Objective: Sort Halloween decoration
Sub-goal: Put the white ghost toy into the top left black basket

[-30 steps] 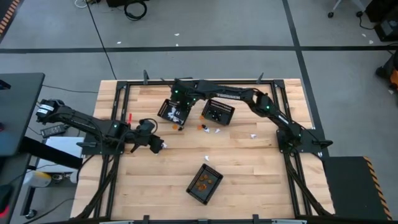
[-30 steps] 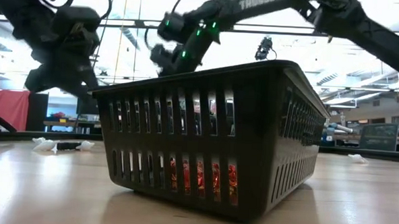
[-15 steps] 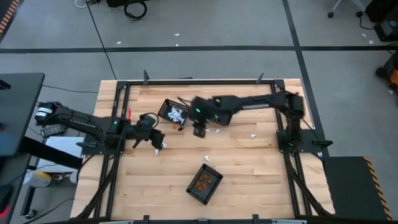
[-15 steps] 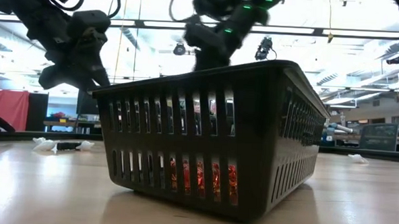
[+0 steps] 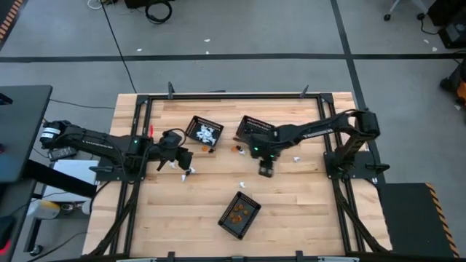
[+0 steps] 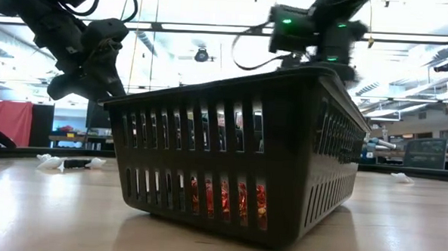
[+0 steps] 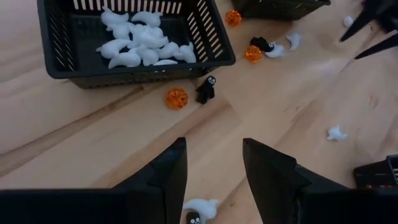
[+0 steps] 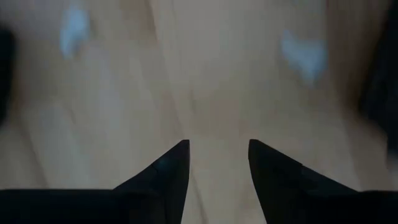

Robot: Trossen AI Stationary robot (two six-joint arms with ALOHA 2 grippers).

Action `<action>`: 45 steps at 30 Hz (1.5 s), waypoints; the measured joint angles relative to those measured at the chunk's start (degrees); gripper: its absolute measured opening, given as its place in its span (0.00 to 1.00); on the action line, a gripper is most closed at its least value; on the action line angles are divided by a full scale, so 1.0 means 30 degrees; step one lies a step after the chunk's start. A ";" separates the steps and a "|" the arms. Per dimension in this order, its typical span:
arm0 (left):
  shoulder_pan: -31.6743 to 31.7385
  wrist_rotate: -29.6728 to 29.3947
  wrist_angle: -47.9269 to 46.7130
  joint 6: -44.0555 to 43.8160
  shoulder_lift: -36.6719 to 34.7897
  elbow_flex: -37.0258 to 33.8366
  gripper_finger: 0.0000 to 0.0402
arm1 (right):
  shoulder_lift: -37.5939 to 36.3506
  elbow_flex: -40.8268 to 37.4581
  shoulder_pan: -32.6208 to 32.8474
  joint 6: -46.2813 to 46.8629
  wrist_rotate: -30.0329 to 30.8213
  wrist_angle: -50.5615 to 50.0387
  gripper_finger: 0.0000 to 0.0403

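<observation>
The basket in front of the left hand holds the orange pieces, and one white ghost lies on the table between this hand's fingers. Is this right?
Not quite. In the left wrist view the basket ahead of the left hand holds white ghosts, not orange pieces. One white ghost does lie between its fingers.

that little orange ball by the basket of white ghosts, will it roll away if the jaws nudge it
Probably. The small orange bumpy ball looks round and lies free on the smooth wooden table, so a nudge would likely send it rolling. Its bumps may slow it slightly. It seems tiny beside the black mesh basket, so likely very light.
</observation>
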 joint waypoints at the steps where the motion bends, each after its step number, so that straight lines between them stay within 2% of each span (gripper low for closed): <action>1: 0.0000 -0.0007 0.0007 0.0094 0.0000 0.0000 0.41 | -0.0658 -0.0633 0.0150 0.0244 -0.0004 -0.0274 0.42; 9: 0.0000 -0.0007 0.0007 0.0445 0.0000 0.0000 0.41 | -0.7650 -0.6193 0.0422 0.4037 0.1029 -0.1179 0.42; 12: 0.0000 -0.0007 0.0037 0.0438 0.0000 0.0000 0.41 | -0.9236 -0.7069 -0.0135 0.4162 0.1101 -0.2253 0.43; 15: 0.0000 -0.0007 0.0051 0.0423 0.0000 0.0000 0.41 | -0.9833 -0.7363 -0.0887 0.3190 0.0939 -0.3645 0.47; 21: 0.0000 -0.0007 0.0174 0.0395 0.0000 0.0000 0.41 | -0.8333 -0.7437 -0.2278 0.1597 0.0635 -0.4565 0.61; 26: -0.0004 -0.0007 0.0320 0.0304 0.0000 0.0000 0.41 | -0.5364 -0.7048 -0.2921 0.1343 0.0756 -0.4610 0.64; 32: -0.0007 -0.0007 0.0371 0.0249 0.0000 0.0000 0.41 | -0.2315 -0.6020 -0.2823 0.0468 0.1804 -0.4325 0.62; 38: -0.0007 0.0175 0.0364 0.0266 0.0000 0.0000 0.41 | -0.0844 -0.5495 -0.2616 -0.1163 0.2374 -0.4234 0.59; 41: -0.0007 0.0611 0.0306 0.0299 0.0000 0.0000 0.41 | -0.0624 -0.5376 -0.2616 -0.1676 0.2349 -0.4244 0.55; 45: -0.0015 0.0721 0.0127 0.0341 0.0000 0.0000 0.41 | -0.0725 -0.5396 -0.2587 -0.2122 0.2083 -0.3969 0.43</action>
